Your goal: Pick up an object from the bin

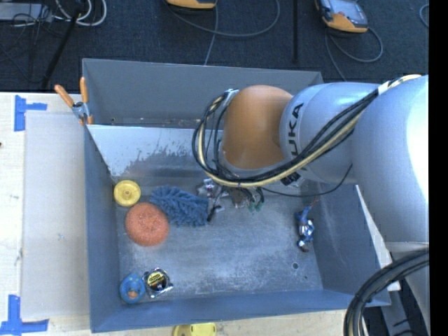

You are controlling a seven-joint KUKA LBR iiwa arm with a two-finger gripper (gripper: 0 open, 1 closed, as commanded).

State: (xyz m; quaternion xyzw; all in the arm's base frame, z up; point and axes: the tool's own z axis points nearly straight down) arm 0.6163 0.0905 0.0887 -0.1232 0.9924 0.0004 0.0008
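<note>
My gripper (pixel 214 194) pokes out from under the arm's orange cover in the middle of the bin. It sits right at the right end of a blue shaggy cloth-like thing (pixel 176 204) lying on the bin floor. The cover does not hide where gripper and cloth meet. A round orange sponge-like ball (pixel 147 224) lies just left of the blue thing and touches it. A small yellow disc (pixel 127 193) sits above the orange ball.
A small blue round thing (pixel 131 288) and a yellow-and-black tape measure (pixel 157 281) lie together in the front left corner. A small blue-and-white object (pixel 304 229) lies at the right, near the wall. The arm covers the back right of the bin.
</note>
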